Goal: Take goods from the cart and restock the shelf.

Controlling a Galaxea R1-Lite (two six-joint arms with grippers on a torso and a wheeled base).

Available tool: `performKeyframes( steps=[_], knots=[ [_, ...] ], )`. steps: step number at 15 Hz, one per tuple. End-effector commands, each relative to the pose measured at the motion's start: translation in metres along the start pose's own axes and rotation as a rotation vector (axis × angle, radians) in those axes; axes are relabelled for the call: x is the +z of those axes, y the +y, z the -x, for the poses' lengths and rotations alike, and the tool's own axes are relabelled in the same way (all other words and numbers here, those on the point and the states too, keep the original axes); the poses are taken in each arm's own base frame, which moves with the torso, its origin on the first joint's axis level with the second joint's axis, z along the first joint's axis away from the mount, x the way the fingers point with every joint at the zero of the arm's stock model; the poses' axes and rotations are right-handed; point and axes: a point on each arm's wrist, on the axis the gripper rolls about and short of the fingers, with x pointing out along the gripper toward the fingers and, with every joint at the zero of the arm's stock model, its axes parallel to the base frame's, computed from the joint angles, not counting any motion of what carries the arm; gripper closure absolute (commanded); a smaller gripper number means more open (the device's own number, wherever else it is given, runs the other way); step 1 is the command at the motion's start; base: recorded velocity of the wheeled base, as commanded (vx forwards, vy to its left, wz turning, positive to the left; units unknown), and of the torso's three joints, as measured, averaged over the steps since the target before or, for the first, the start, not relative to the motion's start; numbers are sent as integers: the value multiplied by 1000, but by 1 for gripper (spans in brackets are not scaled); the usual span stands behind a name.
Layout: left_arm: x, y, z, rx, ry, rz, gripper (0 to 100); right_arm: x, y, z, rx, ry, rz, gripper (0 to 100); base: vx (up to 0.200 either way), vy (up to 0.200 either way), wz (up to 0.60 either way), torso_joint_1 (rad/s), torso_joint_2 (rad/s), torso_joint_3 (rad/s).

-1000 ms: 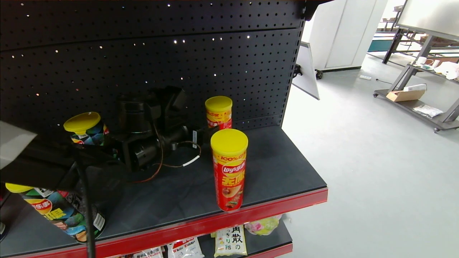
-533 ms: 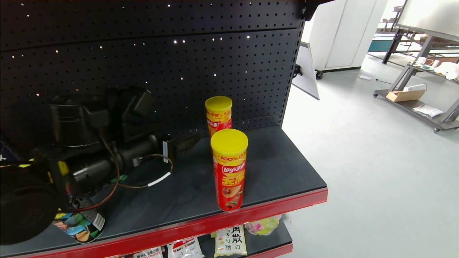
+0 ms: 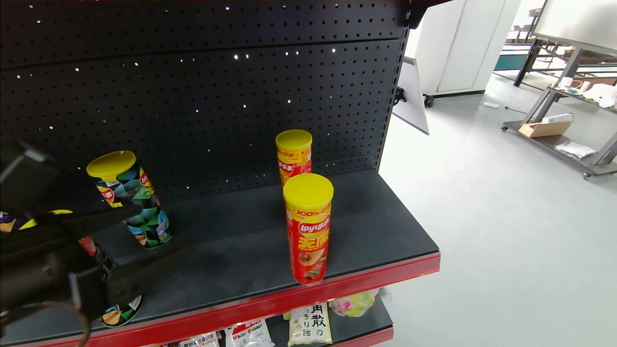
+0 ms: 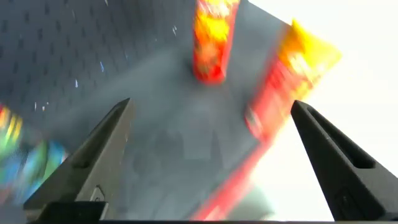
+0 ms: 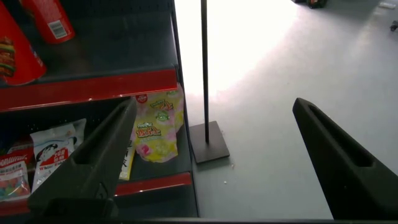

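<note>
Two red chip cans with yellow lids stand on the black shelf (image 3: 385, 226), one at the back (image 3: 294, 156) and one by the front edge (image 3: 308, 226). A multicoloured can (image 3: 127, 200) stands upright at the back left. Another multicoloured can (image 3: 115, 311) sits at the front left, mostly hidden behind my left arm. My left gripper (image 3: 164, 229) hangs open and empty over the shelf's left part, beside the back multicoloured can. The left wrist view shows the left gripper (image 4: 211, 104) facing the blurred red cans (image 4: 211, 37). My right gripper (image 5: 214, 102) is open and empty, low beside the shelf unit.
The black pegboard (image 3: 217, 96) backs the shelf, and a red front lip (image 3: 337, 284) edges it. Snack bags (image 5: 155, 124) lie on the lower shelf. A thin pole on a square base (image 5: 204, 74) stands on the open grey floor right of the shelf.
My left arm has drawn back from the shelf's middle toward the front left, empty. The multicoloured can at the back left now stands mostly uncovered.
</note>
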Motion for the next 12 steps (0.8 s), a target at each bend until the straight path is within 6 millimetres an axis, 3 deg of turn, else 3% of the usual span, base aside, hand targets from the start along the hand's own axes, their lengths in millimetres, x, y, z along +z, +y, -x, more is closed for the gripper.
performKeyframes(
  steps=[1,2,4,9,12],
  knots=[
    [-19,-10,97,-19,-104,-27,0,0,0,0,1,1,0,0,0,0,0,0,0,0],
    [-35,-12,118,-4,-115,-26,0,0,0,0,1,-1,0,0,0,0,0,0,0,0],
    [-49,-15,132,79,-128,-4,0,0,0,0,1,1,0,0,0,0,0,0,0,0],
    [-95,-29,154,301,-103,112,0,0,0,0,1,1,0,0,0,0,0,0,0,0],
    [-119,-37,158,350,-78,152,0,0,0,0,1,1,0,0,0,0,0,0,0,0]
  ],
)
